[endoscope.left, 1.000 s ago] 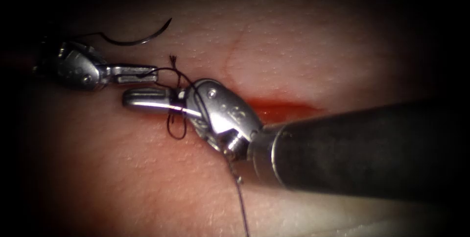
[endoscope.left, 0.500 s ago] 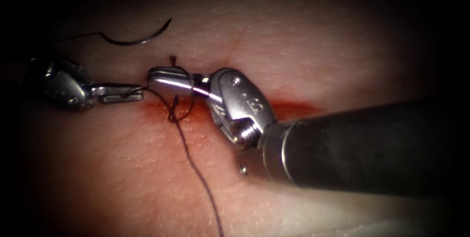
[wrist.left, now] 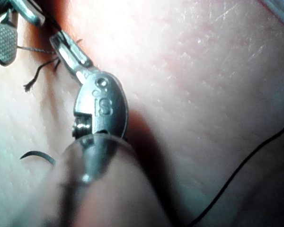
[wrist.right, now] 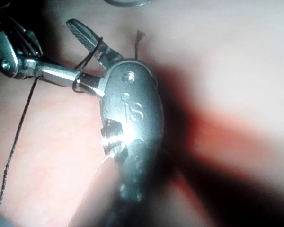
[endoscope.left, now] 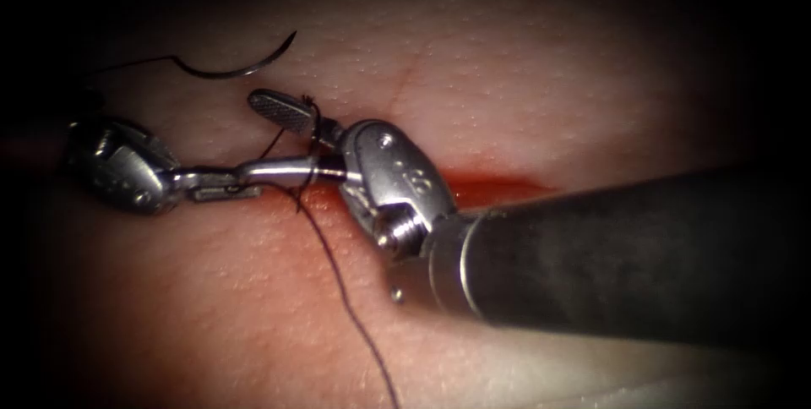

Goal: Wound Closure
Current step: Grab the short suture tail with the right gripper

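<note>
Needle loose on tissue, not in it, left of cut. Thread wrapped round both jaws of right claw, spread wide, gripping nothing. Left claw closed on thread, tip touching right lower jaw. Probably best: keep wraps back from jaw tips, hold thread lightly taut, steer clear of frayed thread ends.

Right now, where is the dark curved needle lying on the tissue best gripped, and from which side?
Judging by its pose, grip the dark curved needle at mid-curve, coming from above: it lies flat and free on the pale tissue, tip right, thread trailing left.
</note>
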Controlling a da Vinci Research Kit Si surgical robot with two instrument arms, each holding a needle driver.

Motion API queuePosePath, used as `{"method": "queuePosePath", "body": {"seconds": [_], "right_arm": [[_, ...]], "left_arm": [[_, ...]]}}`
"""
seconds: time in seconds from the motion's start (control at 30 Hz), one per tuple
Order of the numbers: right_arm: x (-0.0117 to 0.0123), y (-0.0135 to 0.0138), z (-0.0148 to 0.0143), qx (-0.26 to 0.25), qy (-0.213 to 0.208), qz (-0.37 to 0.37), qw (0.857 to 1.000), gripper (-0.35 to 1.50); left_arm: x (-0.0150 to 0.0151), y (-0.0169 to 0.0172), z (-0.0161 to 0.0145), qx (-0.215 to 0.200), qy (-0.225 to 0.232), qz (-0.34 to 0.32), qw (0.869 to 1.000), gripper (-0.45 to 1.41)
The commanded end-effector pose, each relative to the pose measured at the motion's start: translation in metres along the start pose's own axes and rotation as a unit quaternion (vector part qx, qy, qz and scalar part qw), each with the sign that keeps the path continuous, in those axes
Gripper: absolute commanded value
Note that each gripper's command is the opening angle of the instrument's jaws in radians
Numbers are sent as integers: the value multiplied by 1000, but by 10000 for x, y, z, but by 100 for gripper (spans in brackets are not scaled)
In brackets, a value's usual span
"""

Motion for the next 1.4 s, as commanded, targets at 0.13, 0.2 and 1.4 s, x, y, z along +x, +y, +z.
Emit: {"method": "queuePosePath", "body": {"seconds": [0.13, 0.2, 1.4], "right_arm": [[5, 0, -2, -112, -5, 57, 992, 17], [5, -4, -3, -136, -16, 73, 988, 17], [-29, 4, -11, -345, -161, 247, 891, 113]], "left_arm": [[-2, 4, 10, -4, 0, 0, 1000, -45], [0, 6, 12, -5, 0, 0, 1000, -45], [21, 4, 45, -29, -14, 2, 999, -45]]}}
